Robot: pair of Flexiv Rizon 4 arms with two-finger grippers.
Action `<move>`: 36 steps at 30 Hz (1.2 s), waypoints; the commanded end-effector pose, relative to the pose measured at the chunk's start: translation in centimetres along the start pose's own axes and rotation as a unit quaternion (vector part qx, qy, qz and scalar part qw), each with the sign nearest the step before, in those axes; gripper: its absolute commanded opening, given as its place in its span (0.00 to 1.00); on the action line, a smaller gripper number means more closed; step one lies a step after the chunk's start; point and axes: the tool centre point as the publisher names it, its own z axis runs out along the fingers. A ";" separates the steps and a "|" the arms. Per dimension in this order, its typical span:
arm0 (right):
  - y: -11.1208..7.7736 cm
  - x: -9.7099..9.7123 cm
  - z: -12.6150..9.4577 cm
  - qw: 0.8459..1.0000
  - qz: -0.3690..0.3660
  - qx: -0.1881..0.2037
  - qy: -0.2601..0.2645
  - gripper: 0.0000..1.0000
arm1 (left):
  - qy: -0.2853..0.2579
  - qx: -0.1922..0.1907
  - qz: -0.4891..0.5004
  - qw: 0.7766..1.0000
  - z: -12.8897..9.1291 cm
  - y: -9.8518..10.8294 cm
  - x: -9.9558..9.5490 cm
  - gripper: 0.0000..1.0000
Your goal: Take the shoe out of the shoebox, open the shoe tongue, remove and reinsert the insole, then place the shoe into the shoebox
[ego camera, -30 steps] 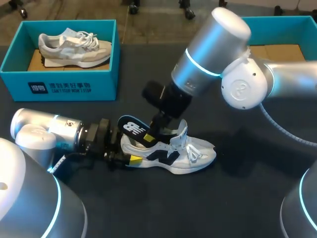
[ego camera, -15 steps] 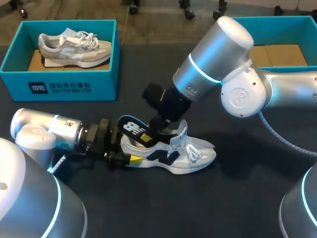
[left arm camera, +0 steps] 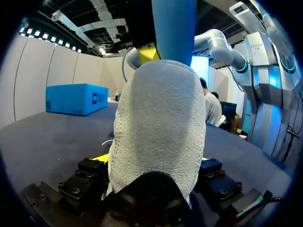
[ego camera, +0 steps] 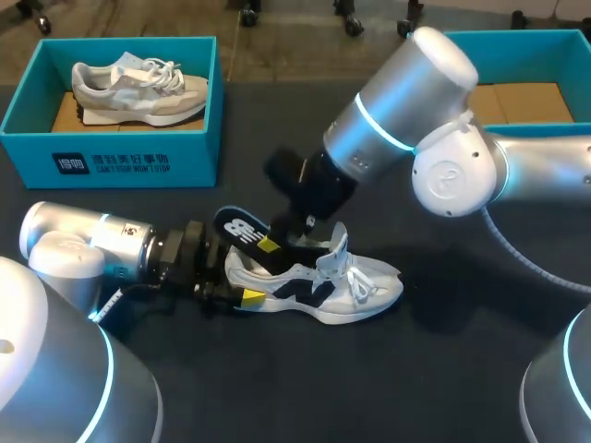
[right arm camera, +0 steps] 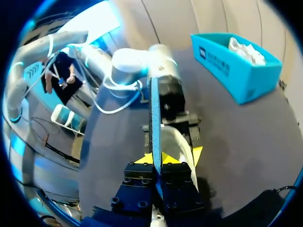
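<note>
A white shoe [ego camera: 319, 281] with a dark side logo lies on the black table, toe to the right. My left gripper [ego camera: 238, 280] comes in from the left and clamps the shoe's heel [left arm camera: 158, 123], which fills the gap between its fingers. My right gripper [ego camera: 272, 245] reaches down from the right and is shut on the blue-and-black insole [ego camera: 242, 229], which sticks up and out of the shoe's opening towards the heel. In the right wrist view the insole [right arm camera: 155, 111] stands edge-on between the two yellow tips of that gripper [right arm camera: 155, 160], with the shoe [right arm camera: 179, 142] beyond it.
A teal shoebox [ego camera: 120, 152] at the back left holds a grey-white shoe [ego camera: 138, 88]. A second teal box [ego camera: 517, 41] with a cardboard floor stands at the back right, partly behind my right arm.
My right gripper has closed on the insole and drawn it a little up and to the left, further out of the shoe. The left gripper and the shoe have stayed put.
</note>
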 end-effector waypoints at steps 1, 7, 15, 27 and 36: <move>1.1 0.9 -1.8 0.999 -0.012 0.034 -0.010 0.00 | -0.001 0.001 0.000 1.000 0.4 0.9 -0.3 0.00; 1.1 0.9 -1.8 0.999 -0.012 0.034 -0.010 0.00 | -0.001 0.001 0.000 1.000 0.4 0.9 -0.3 0.00; 1.1 0.9 -1.8 0.999 -0.012 0.034 -0.010 0.00 | -0.001 0.001 0.000 1.000 0.4 0.9 -0.3 0.00; 4.9 0.3 -8.3 0.998 -0.003 -0.067 0.003 0.00 | -0.001 0.001 0.000 1.000 0.4 0.9 -0.3 0.00; 5.6 0.2 -11.1 0.988 0.017 -0.147 0.034 0.00 | -0.001 0.001 0.000 1.000 0.4 0.9 -0.3 0.00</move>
